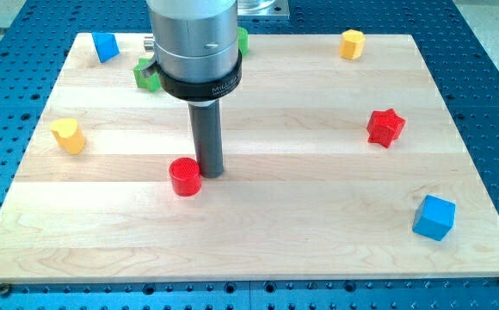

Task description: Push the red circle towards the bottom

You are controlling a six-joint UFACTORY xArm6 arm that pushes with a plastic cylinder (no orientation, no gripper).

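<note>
Pushing from where my tip (212,175) now stands would be the main risk: it rests on the board (258,241) just beside the red circle (184,177), on the circle's right and a touch toward the view's top, touching it or very nearly so. Being a bare rod, it grips nothing; it can only shove. The circle lies left of the board's middle, with open wood between it and the bottom edge. A straight move down from this spot would, I judge, catch only the circle's right shoulder, so the circle would squirt off to the view's left or roll round the rod instead of travelling down. Getting squarely above it first looks necessary, and that detour could itself nudge the circle sideways. Round sides give little to bear on, so any off-centre contact would likely slip. Nothing stands in the downward path: the yellow block (68,135) is well to the left, the red star (385,127) and blue cube (434,216) well to the right. Overshooting could carry the circle off the bottom edge.
</note>
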